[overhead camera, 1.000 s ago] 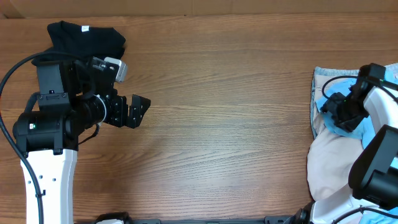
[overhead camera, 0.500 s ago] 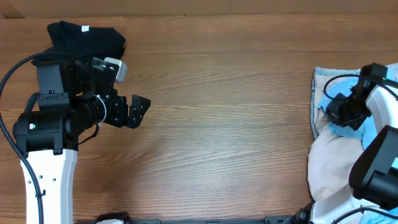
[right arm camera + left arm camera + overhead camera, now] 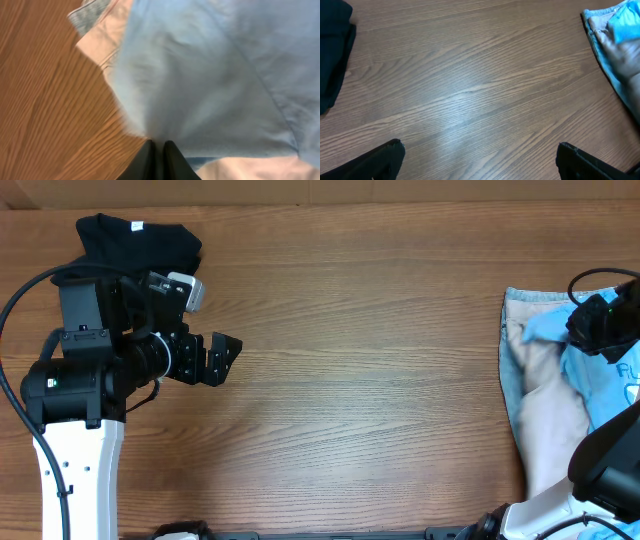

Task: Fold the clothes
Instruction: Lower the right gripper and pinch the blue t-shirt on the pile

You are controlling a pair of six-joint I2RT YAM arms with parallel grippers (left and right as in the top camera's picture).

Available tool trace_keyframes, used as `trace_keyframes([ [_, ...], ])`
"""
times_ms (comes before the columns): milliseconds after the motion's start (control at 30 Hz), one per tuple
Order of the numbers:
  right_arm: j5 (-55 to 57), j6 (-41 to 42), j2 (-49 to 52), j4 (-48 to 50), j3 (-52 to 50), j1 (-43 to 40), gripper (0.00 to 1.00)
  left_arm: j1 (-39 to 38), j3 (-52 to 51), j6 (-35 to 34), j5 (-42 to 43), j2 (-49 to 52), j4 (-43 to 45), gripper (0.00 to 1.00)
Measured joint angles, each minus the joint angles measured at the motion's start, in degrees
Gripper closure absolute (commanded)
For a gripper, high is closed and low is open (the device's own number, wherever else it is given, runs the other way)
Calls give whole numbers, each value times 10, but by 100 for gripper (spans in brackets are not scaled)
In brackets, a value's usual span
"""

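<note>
Your light blue tee (image 3: 600,375) lies crumpled at the far right of the overhead view, on top of the beige shorts (image 3: 553,415). One fold is pinched between the closed fingers of the right gripper (image 3: 159,150) and drawn taut, and a bit of lettering shows at the frame edge. The shorts are rumpled under and to the left of the tee, touching it. Your black garment (image 3: 140,242) is bunched at the far left, white tag up, well apart from both.

Brown wood-grain table (image 3: 380,360), black garment (image 3: 140,240) bunched at far-left corner, beige shorts (image 3: 550,395) at right edge.
</note>
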Motion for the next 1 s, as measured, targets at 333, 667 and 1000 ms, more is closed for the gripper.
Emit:
trace_keyframes([
  [333,-10,-12,0,-7,0,21,96,0,0,0,0,0,0,0],
  [667,13,-13,0,-12,0,21,27,0,0,0,0,0,0,0],
  [1000,25,-51,1,66,-31,50,40,0,0,0,0,0,2,0],
])
